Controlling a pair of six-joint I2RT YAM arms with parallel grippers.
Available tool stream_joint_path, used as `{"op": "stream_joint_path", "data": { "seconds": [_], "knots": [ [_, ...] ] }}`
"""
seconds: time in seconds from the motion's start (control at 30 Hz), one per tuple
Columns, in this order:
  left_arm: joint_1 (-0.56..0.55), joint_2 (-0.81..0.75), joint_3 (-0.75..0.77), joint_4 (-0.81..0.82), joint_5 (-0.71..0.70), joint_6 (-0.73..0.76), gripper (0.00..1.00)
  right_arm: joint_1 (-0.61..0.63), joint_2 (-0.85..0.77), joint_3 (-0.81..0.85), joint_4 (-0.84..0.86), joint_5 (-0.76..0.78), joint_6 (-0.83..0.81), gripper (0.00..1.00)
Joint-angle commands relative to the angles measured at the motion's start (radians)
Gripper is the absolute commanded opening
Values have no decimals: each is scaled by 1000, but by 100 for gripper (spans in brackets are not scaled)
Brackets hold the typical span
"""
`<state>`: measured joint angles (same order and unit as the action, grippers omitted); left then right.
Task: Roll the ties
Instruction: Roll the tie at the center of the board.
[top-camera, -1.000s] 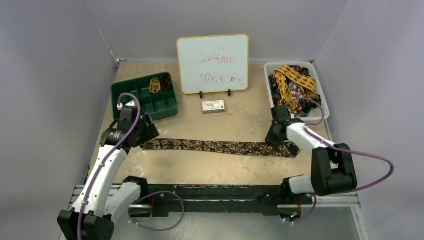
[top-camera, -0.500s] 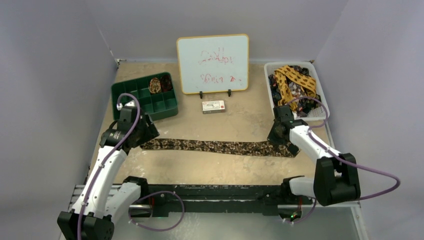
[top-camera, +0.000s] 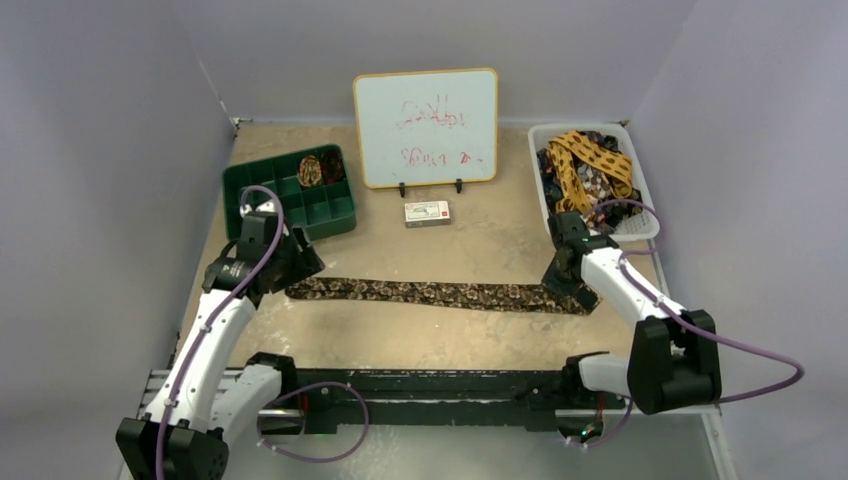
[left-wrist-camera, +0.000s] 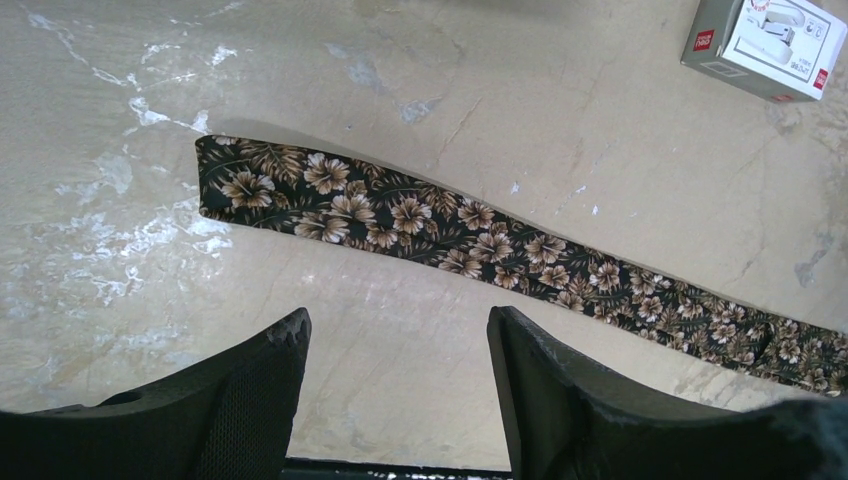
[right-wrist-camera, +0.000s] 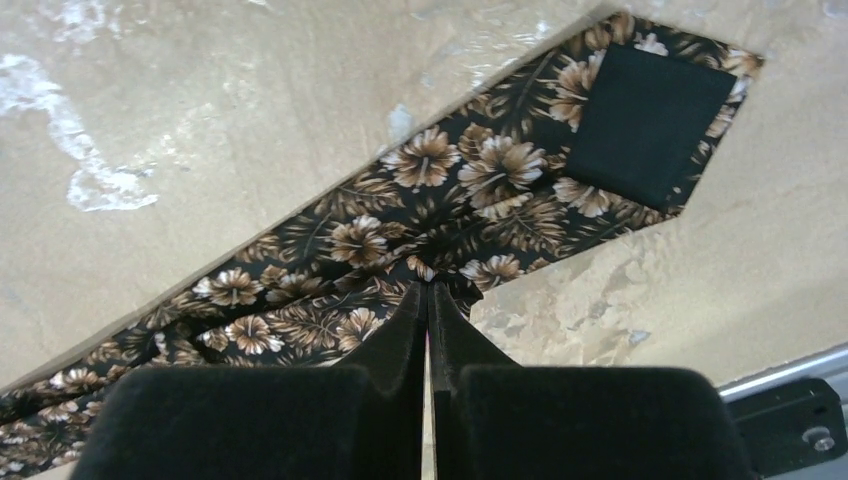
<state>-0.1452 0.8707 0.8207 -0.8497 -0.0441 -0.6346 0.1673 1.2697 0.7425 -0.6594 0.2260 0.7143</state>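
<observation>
A long tie (top-camera: 440, 294) with a brown floral print on dark fabric lies flat across the middle of the table. Its narrow end (left-wrist-camera: 230, 185) shows in the left wrist view. My left gripper (top-camera: 290, 262) hovers near that end, open and empty (left-wrist-camera: 397, 325), with the tie just beyond the fingertips. My right gripper (top-camera: 562, 283) is shut (right-wrist-camera: 428, 288) on the edge of the tie's wide end (right-wrist-camera: 440, 200), where the fabric puckers at the tips. A dark label (right-wrist-camera: 645, 120) shows on the wide end. A rolled tie coil (top-camera: 310, 170) sits in the green tray.
A green compartment tray (top-camera: 290, 215) stands at the back left. A whiteboard (top-camera: 426, 128) stands at the back middle with a small box (top-camera: 427, 212) in front. A white basket (top-camera: 640, 215) at the back right holds several loose ties (top-camera: 585, 165), one mustard yellow.
My right gripper has moved a little right and toward the front, with the tie lying much as before. My left gripper has shifted slightly right, staying open.
</observation>
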Motion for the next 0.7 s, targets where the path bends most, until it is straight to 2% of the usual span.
{"op": "stream_joint_path", "data": {
  "seconds": [0.0,0.2,0.33,0.4,0.47,0.57,0.67],
  "knots": [
    [6,17,6,35,39,30,64,-14,22,30,-73,87,73,0],
    [6,7,-1,44,39,30,64,-21,91,50,-9,93,48,2],
    [6,12,-2,45,39,28,64,-21,130,65,52,43,-15,9],
    [6,13,-5,49,39,26,64,-20,133,70,61,29,-34,15],
    [6,14,-5,46,35,27,64,-21,138,82,32,37,-30,36],
    [6,25,13,18,-9,24,64,-21,104,99,-27,67,-18,45],
    [6,27,11,22,-8,24,64,-21,-10,113,-33,56,-58,51]
  ]
}}
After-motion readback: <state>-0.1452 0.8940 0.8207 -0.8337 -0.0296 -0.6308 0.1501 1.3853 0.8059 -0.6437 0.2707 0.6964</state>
